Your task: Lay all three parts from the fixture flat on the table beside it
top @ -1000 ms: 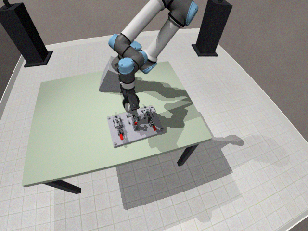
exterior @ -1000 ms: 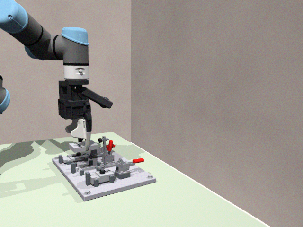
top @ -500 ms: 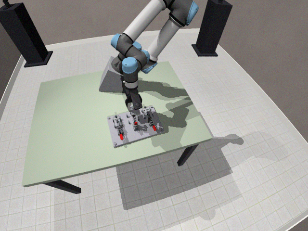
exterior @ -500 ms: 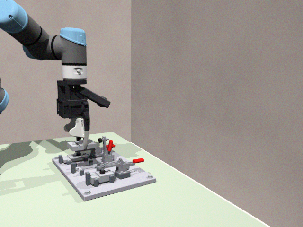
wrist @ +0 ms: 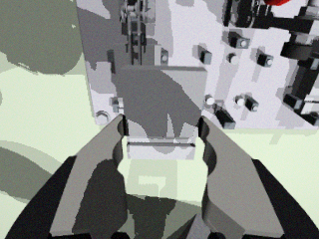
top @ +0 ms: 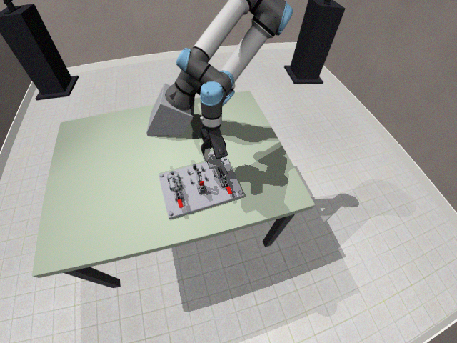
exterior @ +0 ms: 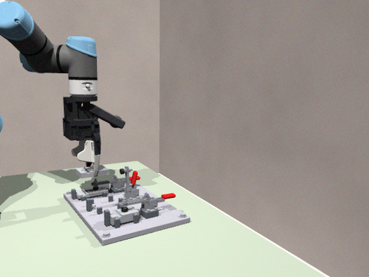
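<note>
Top view: we've got the gripper (top: 213, 156) (exterior: 92, 171) (wrist: 161, 117) over the far edge of the fixture plate (top: 168, 199) (exterior: 119, 232) (wrist: 174, 22), toward its right end. Fingers are pinching a grey block (top: 213, 161) (exterior: 102, 171) (wrist: 159, 95); the arm and its shadow blur the detail there. Plate sits on the green table (top: 103, 177) (exterior: 223, 250) (wrist: 40, 105). Three red-handled clamps on it: left clamp (exterior: 149, 203) and right clamp (top: 222, 178) (exterior: 117, 182) (wrist: 135, 30) have their handles toward the table's near edge; middle clamp (top: 201, 184) (exterior: 131, 191) handle is raised.

Exterior view: our block hangs level from the fingertips, above the plate and clear of it, past the far row. Near part (exterior: 125, 217) is in its nest between the posts, black clamp tip down on it. Far part (exterior: 98, 191) is also seated under its clamp tip. Middle clamp arm stands upright, its nest vacant between the posts. So: one part out and in our grip, two in the fixture.

Wrist view: we see one finger on each side of the block, its broad face filling the space between the tips. Block hides the far end of the right clamp. Vacant middle nest, with posts (wrist: 241, 41) and round pins (wrist: 240, 101), shows beside it.
</note>
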You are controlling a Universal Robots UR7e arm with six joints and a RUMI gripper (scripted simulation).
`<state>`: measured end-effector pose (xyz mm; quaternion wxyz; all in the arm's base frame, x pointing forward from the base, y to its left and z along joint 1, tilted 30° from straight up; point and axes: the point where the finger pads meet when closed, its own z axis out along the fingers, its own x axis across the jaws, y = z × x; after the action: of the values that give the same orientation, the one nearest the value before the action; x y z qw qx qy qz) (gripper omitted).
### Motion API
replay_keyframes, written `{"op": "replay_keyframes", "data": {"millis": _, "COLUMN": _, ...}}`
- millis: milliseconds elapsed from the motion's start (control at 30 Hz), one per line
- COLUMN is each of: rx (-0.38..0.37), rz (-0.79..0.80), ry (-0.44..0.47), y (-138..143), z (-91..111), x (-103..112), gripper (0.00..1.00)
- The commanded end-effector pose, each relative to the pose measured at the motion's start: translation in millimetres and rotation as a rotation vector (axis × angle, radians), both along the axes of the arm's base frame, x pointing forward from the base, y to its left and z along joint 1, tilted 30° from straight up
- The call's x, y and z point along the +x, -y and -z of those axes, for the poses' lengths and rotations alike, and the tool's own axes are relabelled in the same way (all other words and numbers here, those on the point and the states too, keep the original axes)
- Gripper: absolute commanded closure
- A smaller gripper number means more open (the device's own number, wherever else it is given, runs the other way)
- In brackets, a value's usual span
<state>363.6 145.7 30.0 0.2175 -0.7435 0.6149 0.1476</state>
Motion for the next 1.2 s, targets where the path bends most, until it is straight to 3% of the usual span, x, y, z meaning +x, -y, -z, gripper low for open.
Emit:
{"op": "replay_keyframes", "data": {"millis": 0, "rx": -0.002, "rz": 0.001, "ry": 0.000, "y": -16.8, "z": -11.2, "x": -3.8, "gripper": 1.00}}
{"op": "replay_keyframes", "data": {"millis": 400, "rx": -0.002, "rz": 0.001, "ry": 0.000, "y": -75.7, "z": -44.7, "x": -17.5, "gripper": 1.00}}
{"op": "replay_keyframes", "data": {"millis": 867, "rx": -0.002, "rz": 0.001, "ry": 0.000, "y": -115.0, "z": -67.2, "x": -26.7, "gripper": 1.00}}
{"op": "replay_keyframes", "data": {"millis": 1167, "rx": -0.002, "rz": 0.001, "ry": 0.000, "y": -125.5, "z": -73.2, "x": -29.2, "gripper": 1.00}}
